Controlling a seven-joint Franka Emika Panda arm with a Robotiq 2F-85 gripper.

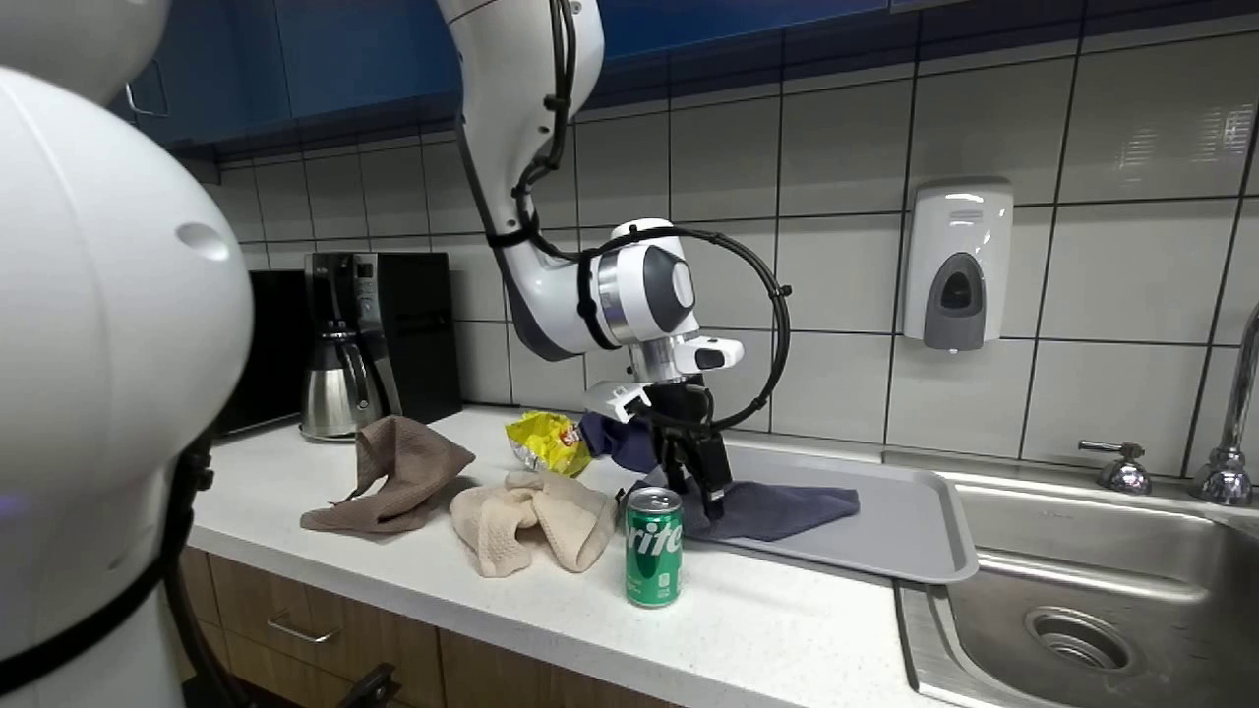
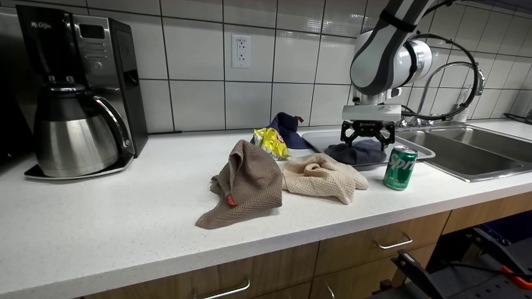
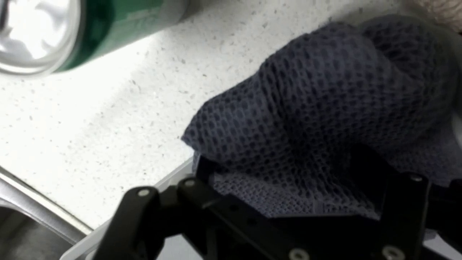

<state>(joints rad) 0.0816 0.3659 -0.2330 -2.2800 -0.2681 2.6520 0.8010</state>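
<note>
My gripper is open, its black fingers spread and pointing down at a crumpled dark blue-grey cloth, in an exterior view [image 1: 696, 497], in an exterior view [image 2: 365, 145] and in the wrist view [image 3: 285, 162]. The dark cloth [image 1: 802, 506] lies partly on a grey tray [image 1: 920, 536]; it also shows in an exterior view [image 2: 353, 153] and between the fingers in the wrist view [image 3: 306, 90]. The fingertips are at the cloth, partly lost against its dark weave. A green Sprite can [image 1: 654, 551] stands upright beside the cloth, also in the wrist view [image 3: 137, 29].
A beige cloth [image 2: 322, 174], a brown cloth [image 2: 249, 187], a yellow snack bag [image 2: 271, 142] and a navy cloth [image 2: 286, 131] lie on the white counter. A coffee maker [image 2: 75, 128] stands at one end. A steel sink [image 1: 929, 649] with a faucet [image 1: 1241, 413] adjoins the tray.
</note>
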